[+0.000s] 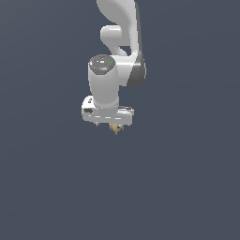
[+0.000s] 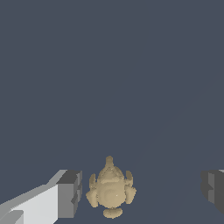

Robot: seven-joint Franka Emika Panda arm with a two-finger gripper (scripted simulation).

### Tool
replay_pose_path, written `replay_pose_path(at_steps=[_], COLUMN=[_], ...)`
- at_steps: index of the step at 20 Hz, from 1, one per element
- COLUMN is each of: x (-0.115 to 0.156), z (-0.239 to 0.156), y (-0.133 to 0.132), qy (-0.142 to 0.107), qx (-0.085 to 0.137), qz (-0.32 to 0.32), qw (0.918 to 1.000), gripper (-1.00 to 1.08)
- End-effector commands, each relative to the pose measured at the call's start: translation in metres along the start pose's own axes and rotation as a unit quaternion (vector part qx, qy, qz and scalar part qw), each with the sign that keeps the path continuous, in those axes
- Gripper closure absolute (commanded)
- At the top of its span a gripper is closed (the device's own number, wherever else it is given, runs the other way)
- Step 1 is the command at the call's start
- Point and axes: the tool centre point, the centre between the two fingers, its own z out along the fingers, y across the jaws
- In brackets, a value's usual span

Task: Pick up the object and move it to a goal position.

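Exterior view: white Panda arm pointing straight down, claw (image 1: 108, 123) low over the dark counter (image 1: 187, 187). Tan jagged object (image 1: 116, 128) just visible under the claw's body, toward the exterior view's right.

Wrist view: object (image 2: 111, 190) lying on the counter between the two dark fingertips (image 2: 70, 193), close beside one, well apart from the other. Claw spread wide, nothing gripped.

Step in hand, by judgement: approach before the grasp. Next: centre over the lump, go down if needed, then close.
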Motion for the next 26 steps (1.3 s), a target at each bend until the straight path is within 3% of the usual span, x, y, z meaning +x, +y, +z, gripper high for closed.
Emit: replay_pose_path(at_steps=[1,7,12,26], x=[-0.004,-0.017,-0.032,-0.075], z=[0.004,0.019,0.035,0.071], y=[-0.002,-0.007,-0.012,-0.02], qy=[0.001,0.003,0.005,0.011], qx=[0.001,0.004,0.007,0.012], qz=[0.016,0.075,0.139,0.301], qw=[0.9999,0.9972,0.9902,0.9535], gripper=[-0.92,-0.92,-0.92,-0.92])
